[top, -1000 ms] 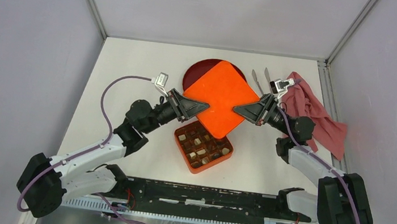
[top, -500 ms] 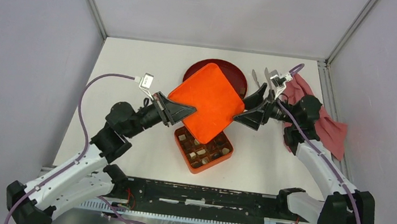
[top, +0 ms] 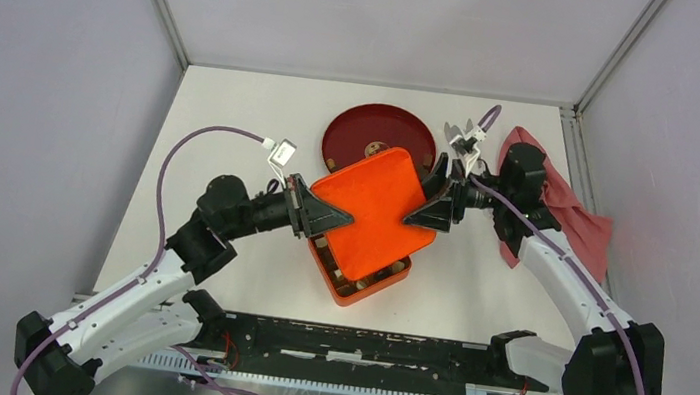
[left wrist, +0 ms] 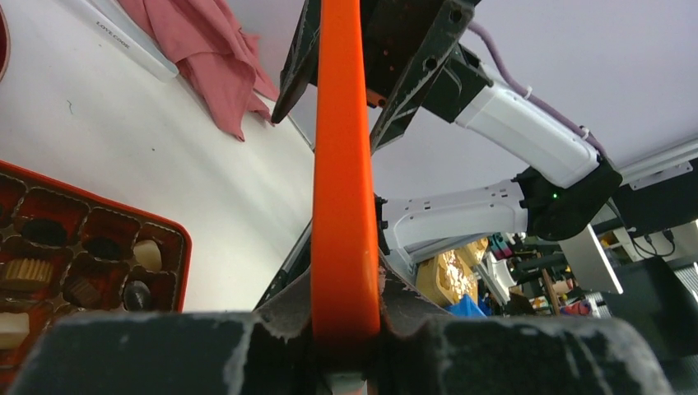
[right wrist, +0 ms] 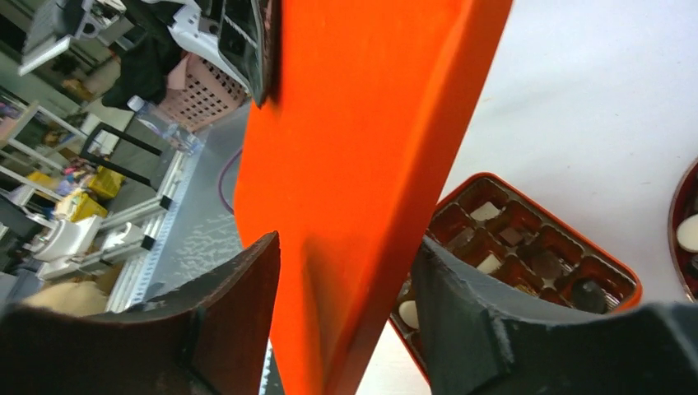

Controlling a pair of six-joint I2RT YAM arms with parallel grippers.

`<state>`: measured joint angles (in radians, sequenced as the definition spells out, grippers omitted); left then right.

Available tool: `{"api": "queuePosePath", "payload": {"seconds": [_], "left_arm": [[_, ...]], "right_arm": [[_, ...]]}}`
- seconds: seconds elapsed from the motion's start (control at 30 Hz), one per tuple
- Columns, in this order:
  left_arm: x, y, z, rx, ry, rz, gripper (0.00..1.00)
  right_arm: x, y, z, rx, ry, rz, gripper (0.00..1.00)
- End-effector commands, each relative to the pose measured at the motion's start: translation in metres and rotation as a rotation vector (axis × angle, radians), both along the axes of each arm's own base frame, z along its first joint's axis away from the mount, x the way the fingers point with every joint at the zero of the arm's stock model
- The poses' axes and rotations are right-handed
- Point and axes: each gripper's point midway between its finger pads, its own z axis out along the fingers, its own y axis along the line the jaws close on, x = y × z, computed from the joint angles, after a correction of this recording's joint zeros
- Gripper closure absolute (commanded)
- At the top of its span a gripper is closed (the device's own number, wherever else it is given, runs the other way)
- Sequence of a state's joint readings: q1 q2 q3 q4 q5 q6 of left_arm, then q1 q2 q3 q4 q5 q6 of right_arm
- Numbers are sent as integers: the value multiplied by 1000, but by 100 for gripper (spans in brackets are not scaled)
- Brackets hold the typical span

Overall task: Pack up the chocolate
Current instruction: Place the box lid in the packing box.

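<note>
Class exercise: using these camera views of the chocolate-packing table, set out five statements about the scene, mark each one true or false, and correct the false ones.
1. The left gripper is clamped on an edge of the orange lid. True.
2. The lid sits closed on the box. False: it is held above the box, whose near compartments still show.
3. The red plate lies beyond the box, farther from the arm bases. True.
4. The pink cloth lies at the table's left side. False: it is at the right edge.
5. The box is empty. False: chocolates sit in its compartments.
</note>
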<state>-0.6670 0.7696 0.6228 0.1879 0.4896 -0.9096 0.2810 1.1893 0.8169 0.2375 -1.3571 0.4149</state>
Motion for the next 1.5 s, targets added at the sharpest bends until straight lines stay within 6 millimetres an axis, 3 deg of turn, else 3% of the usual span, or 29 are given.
{"api": "queuePosePath", "payload": {"seconds": [0.0,0.13,0.27,0.33,0.37,0.4,0.53,0.57,0.63,0.77,0.9,0.97,1.13,1.3,1.47], "left_arm": [[-6,-2,17,-7,-121,-50,98],[-3,-2,11,-2,-116,-39,98],[0,-1,3,12,-108,-16,98],[5,2,-4,35,-95,12,98],[8,4,-7,50,-93,36,97],[11,7,-11,67,-84,63,89],[32,35,-32,167,-28,274,36],[34,45,-36,197,-21,328,27],[37,69,-38,239,-23,440,19],[24,112,-34,275,-41,576,15],[11,135,-30,303,-51,627,14],[6,143,-26,294,-30,649,1],[-2,136,-23,225,37,617,0],[4,133,-62,331,209,634,0],[9,120,-95,302,323,630,4]], "right_arm": [[-2,4,12,2,-10,48,40],[-11,7,5,-6,43,92,55],[-19,6,-3,-18,80,134,92],[-23,4,-6,-19,94,147,100],[-24,4,-7,-21,97,147,100],[-25,3,-8,-22,97,146,100],[-24,3,-11,-26,106,134,100],[-25,3,-13,-27,109,135,100],[-25,2,-17,-30,123,132,100],[-27,2,-30,-46,169,119,100],[-25,4,-60,-92,275,67,100],[-23,7,-73,-118,327,58,100],[-14,21,-103,-242,412,42,100],[-1,34,-117,-354,446,52,100],[3,39,-137,-406,518,50,100]]}}
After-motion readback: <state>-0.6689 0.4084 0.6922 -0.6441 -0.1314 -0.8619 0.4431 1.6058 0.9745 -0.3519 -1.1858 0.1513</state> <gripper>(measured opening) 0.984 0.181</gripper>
